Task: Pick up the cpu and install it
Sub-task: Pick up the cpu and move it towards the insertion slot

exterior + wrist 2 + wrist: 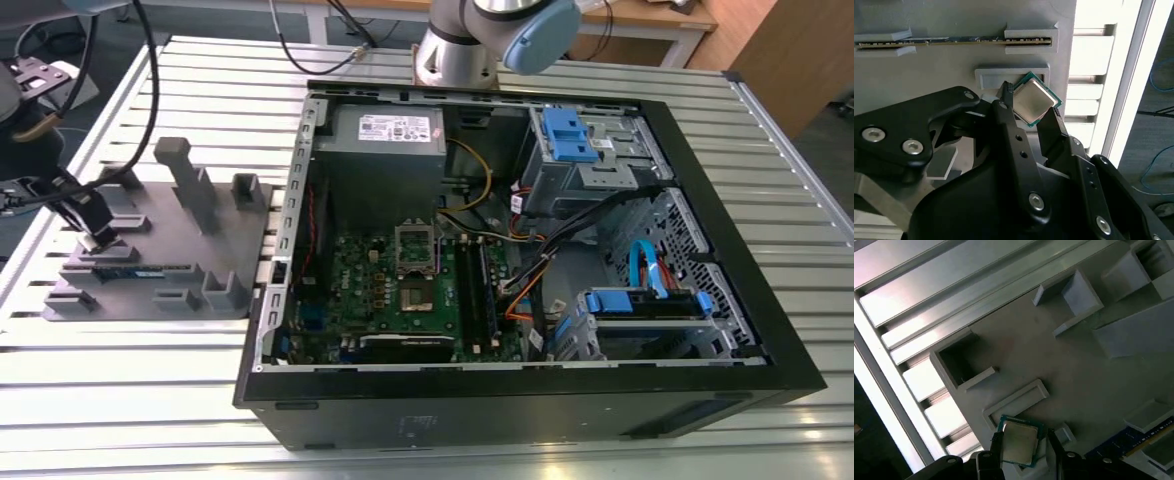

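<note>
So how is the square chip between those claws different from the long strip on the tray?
The cpu is small, square and silver-topped; the memory stick is long, narrow and dark. The cpu is pinched in the gripper; the memory stick rests in holders, untouched. Both are flat parts at the grey tray.

An open desktop computer case [534, 410] is seen laid on its side on a slatted metal table [134, 380], its green motherboard [360, 290] exposed and a metal socket frame [416, 250] set near the board's middle. A power supply [387, 130] is mounted in a far corner, and blue drive brackets [566, 135] are fitted toward the exterior view's right. Just beside the case, at the exterior view's left, a grey tray [147, 245] is placed; in the second wrist view a memory stick [954, 40] is held in its raised holders.
</note>
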